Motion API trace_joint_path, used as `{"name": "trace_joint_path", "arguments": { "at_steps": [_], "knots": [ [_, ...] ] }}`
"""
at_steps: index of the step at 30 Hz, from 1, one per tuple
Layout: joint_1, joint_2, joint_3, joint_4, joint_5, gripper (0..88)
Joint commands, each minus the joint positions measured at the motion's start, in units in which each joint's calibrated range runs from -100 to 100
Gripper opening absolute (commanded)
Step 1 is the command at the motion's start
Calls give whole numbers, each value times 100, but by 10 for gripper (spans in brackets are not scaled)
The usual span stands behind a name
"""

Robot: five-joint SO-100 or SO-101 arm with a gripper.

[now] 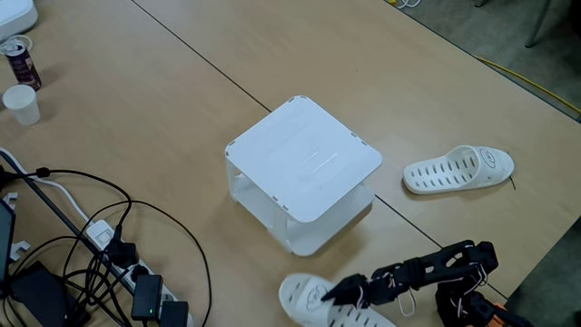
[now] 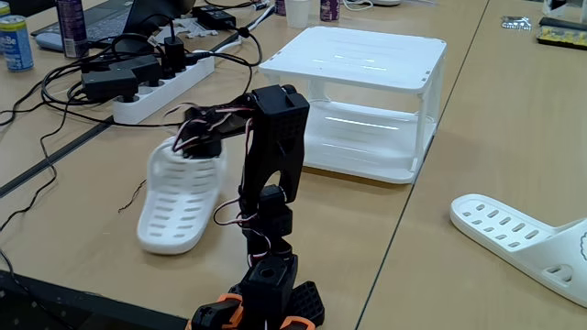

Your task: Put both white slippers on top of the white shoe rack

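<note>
No lettering, label or number here is readable.

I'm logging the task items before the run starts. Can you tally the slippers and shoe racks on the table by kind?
White plastic slotted slide slippers: 2, one at the gripper, one lying apart.
White plastic box-like shoe rack with square top: 1.
Total: 3

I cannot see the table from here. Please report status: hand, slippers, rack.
Hand down on near slipper, grip unclear. Other slipper on table, apart from rack. Rack top bare. Nothing between.
</note>
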Motion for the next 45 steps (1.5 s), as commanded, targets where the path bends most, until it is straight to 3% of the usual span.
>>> {"name": "trace_joint_path", "arguments": {
  "at_steps": [1,10,16,26,32,41,45],
  "knots": [
    [219,-472,-577,-60,47,7],
    [391,-506,-811,-69,47,7],
    [-209,-977,-721,-26,-18,8],
    [-349,-1154,-811,-34,-1492,8],
    [-349,-1162,-829,-52,-2138,8],
    [-332,-1120,-739,-34,-1962,8],
    [309,-1120,-496,-34,-1827,8]
  ]
}}
